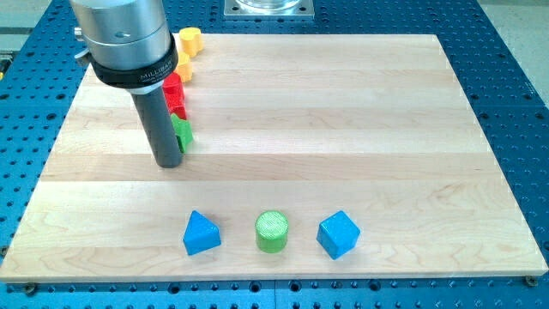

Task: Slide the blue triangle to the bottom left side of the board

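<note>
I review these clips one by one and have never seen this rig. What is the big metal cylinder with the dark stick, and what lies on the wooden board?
The cylinder is the end of a robot arm; the dark stick is its pushing rod, and my tip slides on the wooden board. It holds nothing; it only pushes. One camera looks down at the board. Near the view's bottom sit a blue triangle, a green cylinder and a blue cube. My tip stands well away from the triangle, beside a green block, with red blocks and yellow blocks partly hidden behind the arm.
</note>
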